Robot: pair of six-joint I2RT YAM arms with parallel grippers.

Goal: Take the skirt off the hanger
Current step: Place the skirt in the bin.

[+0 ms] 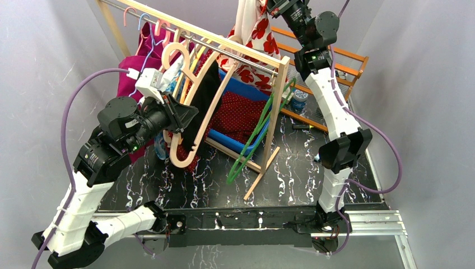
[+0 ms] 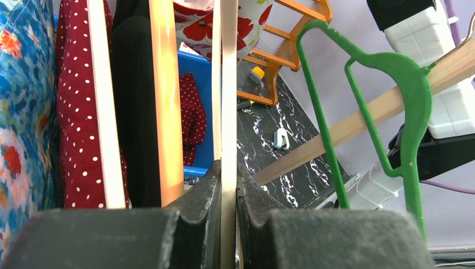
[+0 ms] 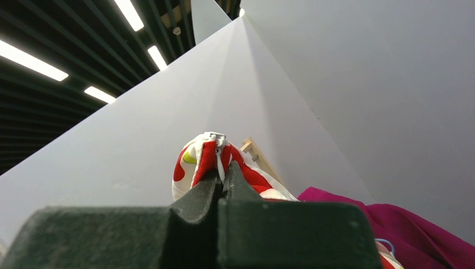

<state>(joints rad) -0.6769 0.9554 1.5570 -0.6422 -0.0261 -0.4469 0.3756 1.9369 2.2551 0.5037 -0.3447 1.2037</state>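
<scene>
The skirt (image 1: 255, 31), white with red flowers, hangs bunched at the top of the top view, above the clothes rail (image 1: 224, 47). My right gripper (image 1: 270, 7) is shut on its upper edge. In the right wrist view the right gripper (image 3: 224, 174) pinches a fold of the skirt (image 3: 196, 159). A pale wooden hanger (image 1: 182, 159) hangs tilted in front of the rail, and its upper arm reaches up towards the skirt. My left gripper (image 1: 187, 115) is shut on it. The left wrist view shows the left gripper (image 2: 228, 185) clamping the hanger's bar (image 2: 228, 84).
Other garments hang on the rail: a magenta one (image 1: 134, 67), a black one (image 2: 131, 112) and red polka-dot fabric (image 2: 75, 112). Green hangers (image 1: 255, 134) dangle at the rack's right post. A blue bin (image 1: 246, 89) sits under the rail, and an orange wooden rack (image 1: 341, 56) stands behind.
</scene>
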